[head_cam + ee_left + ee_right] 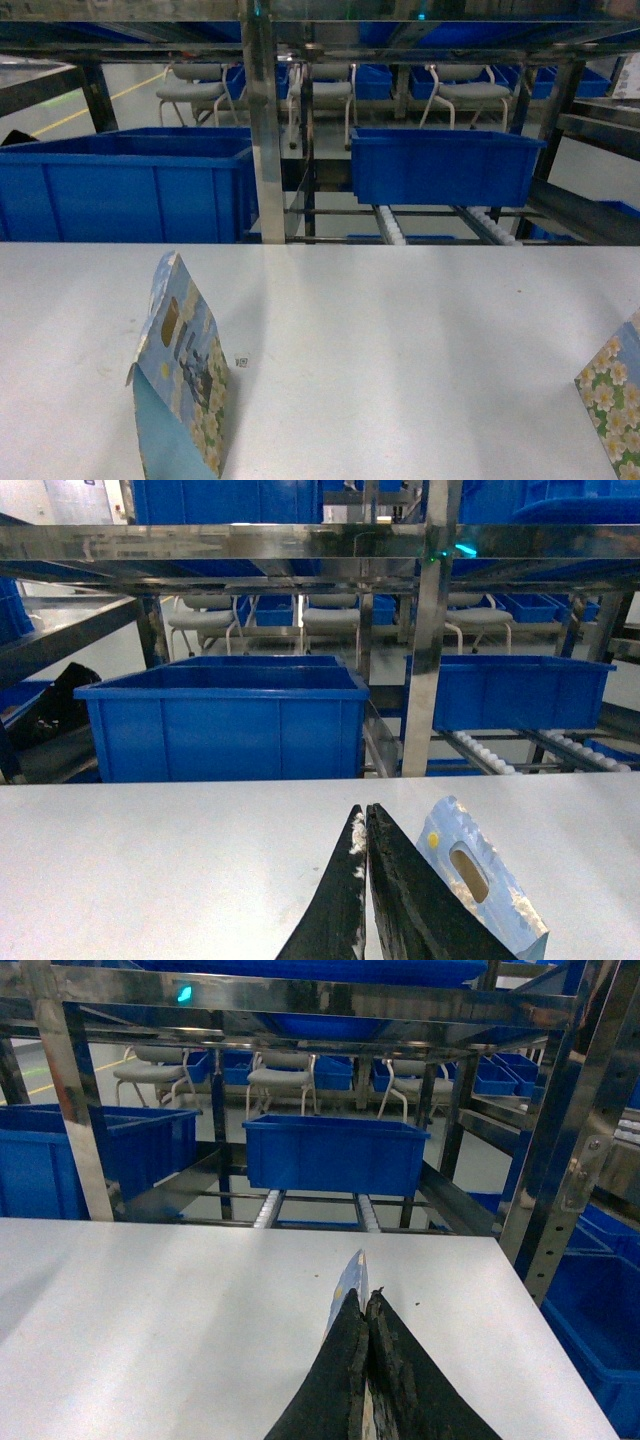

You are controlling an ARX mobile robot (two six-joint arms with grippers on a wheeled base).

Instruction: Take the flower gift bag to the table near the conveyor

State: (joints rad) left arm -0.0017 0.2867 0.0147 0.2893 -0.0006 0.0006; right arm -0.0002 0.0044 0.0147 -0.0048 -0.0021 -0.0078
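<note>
A flower gift bag (612,395) with white blossoms on green shows at the right edge of the head view, standing on the white table (400,340). In the right wrist view my right gripper (365,1296) is shut on a thin blue bag edge (353,1272) that sticks out past its tips. A second bag, blue with flowers and a slot handle (183,365), stands at the left. My left gripper (363,810) is shut with nothing between its fingers, and that bag (485,885) sits just right of it. Neither gripper appears in the head view.
Beyond the table's far edge run the conveyor rollers (392,226) in steel frames, with a steel post (262,120). A large blue bin (125,190) sits at the left and another (440,165) rests on the rollers. Chairs stand further back.
</note>
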